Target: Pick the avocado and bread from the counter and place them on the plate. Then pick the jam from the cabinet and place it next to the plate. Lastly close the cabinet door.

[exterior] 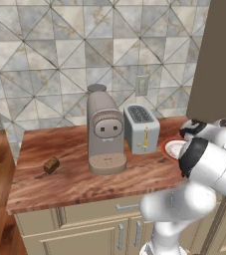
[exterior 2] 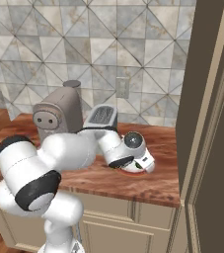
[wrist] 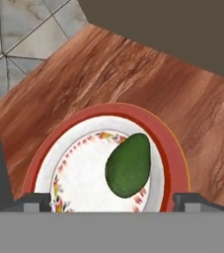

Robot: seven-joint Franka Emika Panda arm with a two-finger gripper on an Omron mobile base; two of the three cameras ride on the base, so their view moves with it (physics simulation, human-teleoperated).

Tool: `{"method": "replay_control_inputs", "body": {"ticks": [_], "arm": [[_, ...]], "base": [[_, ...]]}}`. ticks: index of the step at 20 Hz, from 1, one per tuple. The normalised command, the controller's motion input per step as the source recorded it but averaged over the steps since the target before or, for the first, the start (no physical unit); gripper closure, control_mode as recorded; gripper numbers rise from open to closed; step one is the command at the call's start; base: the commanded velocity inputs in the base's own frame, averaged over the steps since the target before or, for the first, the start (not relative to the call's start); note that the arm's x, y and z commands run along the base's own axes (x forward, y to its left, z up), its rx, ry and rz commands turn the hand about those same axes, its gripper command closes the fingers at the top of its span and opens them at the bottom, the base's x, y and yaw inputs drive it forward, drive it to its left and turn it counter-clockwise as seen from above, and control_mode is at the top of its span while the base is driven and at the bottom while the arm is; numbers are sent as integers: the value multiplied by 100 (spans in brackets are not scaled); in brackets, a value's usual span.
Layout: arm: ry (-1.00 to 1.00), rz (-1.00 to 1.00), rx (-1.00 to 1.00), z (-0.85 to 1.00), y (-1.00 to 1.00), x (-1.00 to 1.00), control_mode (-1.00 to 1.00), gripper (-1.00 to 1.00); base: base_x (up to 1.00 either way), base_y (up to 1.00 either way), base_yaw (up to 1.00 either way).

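— Gripper fingers spread wide over the plate; the avocado lies loose on it, toward 3 o'clock.
— Nearby?
— Toaster and coffee machine crowd its 9 o'clock; bread sits beyond them on the counter.

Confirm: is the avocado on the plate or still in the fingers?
On the plate. The hand view shows the avocado lying on the plate, inside its red rim, with the fingers spread wide apart and clear of it.
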Motion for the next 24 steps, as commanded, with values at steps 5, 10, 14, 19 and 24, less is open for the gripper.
{"method": "replay_control_inputs", "body": {"ticks": [5,10,14,19,24], "arm": [[-5,0,-13,50,68,-41,-100,-100],[-1,0,-2,45,45,-54,-100,-100],[0,0,0,53,18,-62,-100,-100],[0,0,0,60,12,-60,-100,-100],[0,3,0,48,27,-49,-100,-100]], "base": [[0,0,0],[0,0,0],[0,0,0],[0,0,0],[0,0,0]]}}
